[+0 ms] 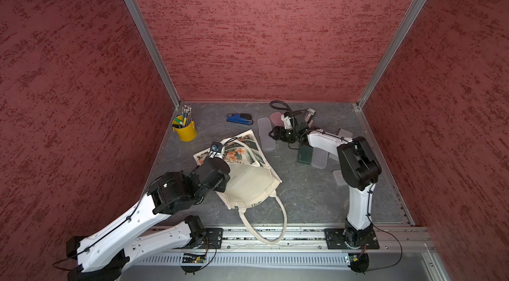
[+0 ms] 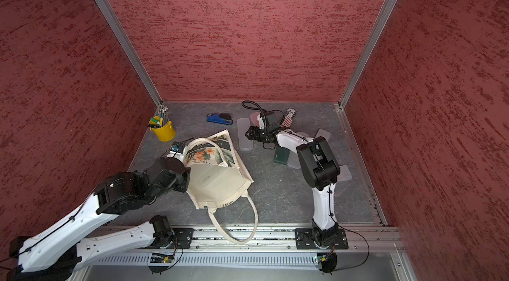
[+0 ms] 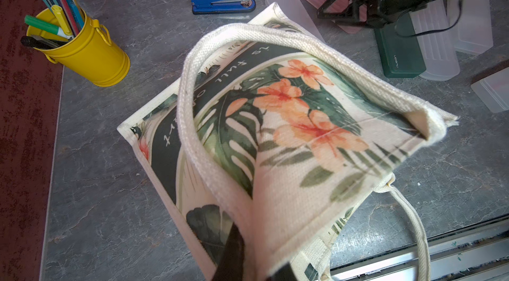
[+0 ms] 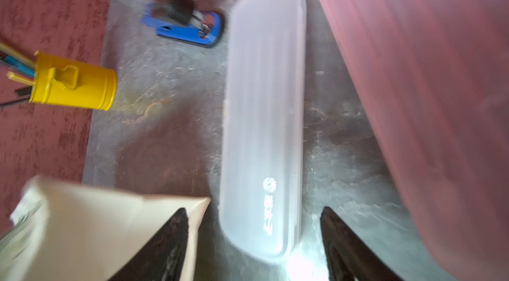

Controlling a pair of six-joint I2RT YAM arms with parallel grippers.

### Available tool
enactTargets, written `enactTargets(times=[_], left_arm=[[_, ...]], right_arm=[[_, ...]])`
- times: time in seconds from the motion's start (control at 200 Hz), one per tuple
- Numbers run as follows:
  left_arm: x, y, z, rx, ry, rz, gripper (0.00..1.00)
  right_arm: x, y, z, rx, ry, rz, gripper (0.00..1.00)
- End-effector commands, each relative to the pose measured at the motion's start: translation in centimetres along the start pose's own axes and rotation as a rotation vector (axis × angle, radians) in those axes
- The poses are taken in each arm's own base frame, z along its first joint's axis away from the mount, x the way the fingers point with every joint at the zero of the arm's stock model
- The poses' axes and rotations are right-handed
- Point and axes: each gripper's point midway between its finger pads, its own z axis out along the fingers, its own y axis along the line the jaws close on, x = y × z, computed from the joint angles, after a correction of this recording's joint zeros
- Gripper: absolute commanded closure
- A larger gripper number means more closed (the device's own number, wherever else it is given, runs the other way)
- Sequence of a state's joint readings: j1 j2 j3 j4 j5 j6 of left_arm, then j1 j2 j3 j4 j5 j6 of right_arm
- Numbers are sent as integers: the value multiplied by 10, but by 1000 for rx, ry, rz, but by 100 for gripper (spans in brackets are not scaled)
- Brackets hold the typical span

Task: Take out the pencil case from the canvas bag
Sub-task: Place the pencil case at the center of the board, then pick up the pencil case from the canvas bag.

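L gripper [image 3: 254,263] pinching bag [image 1: 248,180] rim, frame centre; R gripper [image 1: 272,133] jaws wide apart over clear case [image 1: 265,128], right of centre.

Canvas bag [image 3: 289,133]: cream, green-leaf and orange-flower print, dark green band, white lettering. Pencil case [image 4: 264,117]: frosted white. Stapler [image 1: 239,119]: blue, black. Pot [image 1: 187,129]: yellow. Tabletop [image 1: 303,197]: grey, veined. Walls [image 1: 261,32]: mottled red.
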State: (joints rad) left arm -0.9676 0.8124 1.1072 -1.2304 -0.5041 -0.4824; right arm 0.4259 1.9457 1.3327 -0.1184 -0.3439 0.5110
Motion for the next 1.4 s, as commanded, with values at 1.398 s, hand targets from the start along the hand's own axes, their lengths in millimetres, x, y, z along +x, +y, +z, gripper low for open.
enactTargets(times=[1.398], left_arm=[[-31, -58, 12, 153, -61, 34, 100]], right_arm=[[150, 179, -248, -604, -372, -347, 1]])
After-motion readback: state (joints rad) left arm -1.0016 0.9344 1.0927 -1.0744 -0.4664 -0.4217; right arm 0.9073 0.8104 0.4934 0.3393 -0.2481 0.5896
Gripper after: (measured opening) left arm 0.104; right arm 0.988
